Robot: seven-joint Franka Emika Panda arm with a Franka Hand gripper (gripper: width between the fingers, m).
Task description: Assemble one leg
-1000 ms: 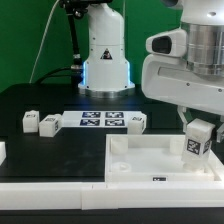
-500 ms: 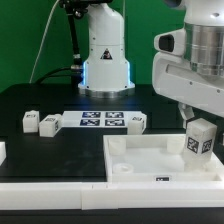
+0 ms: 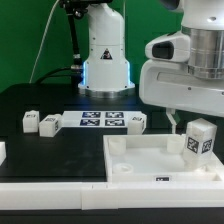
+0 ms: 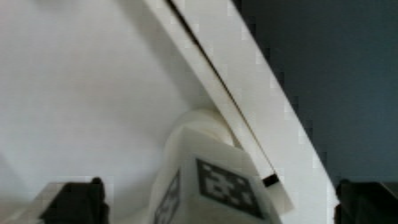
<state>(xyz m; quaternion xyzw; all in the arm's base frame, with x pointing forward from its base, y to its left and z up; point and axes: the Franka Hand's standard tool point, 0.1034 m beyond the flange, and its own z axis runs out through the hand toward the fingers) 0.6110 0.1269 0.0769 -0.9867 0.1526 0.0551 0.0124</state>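
Straddling the leg point(image 3: 201, 139) at a corner of the white panel point(image 3: 150, 160), the fingers point(image 4: 71, 203) gape wide, gripping nothing.

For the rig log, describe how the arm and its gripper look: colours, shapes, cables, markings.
The arm has glossy white rounded shells with a grey band near the wrist. Its white base carries a dark triangular sticker and glows blue at the foot. Black cables run behind it. The gripper ends in two dark fingertips.
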